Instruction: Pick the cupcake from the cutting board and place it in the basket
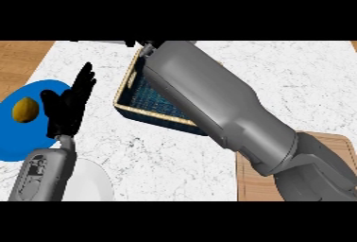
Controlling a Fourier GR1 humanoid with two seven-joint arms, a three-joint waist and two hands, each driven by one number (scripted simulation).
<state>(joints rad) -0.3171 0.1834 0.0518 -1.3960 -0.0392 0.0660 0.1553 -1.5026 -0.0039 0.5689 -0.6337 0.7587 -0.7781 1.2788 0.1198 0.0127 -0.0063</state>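
Grey right arm is stretching over the basket [157,111], hand [143,45] mostly hidden so can't tell its grip, while the left hand [70,106] is resting open.

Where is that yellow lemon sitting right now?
In the head view the lemon lies on the blue plate at the far left, just beside the open left robot hand.

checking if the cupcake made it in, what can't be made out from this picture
- Cupcake: not visible in the head view.
- Right hand: mostly cut off by the frame's top edge; open or shut unclear.
- Basket: right part hidden by the right forearm.
- Cutting board: largely covered by that forearm.
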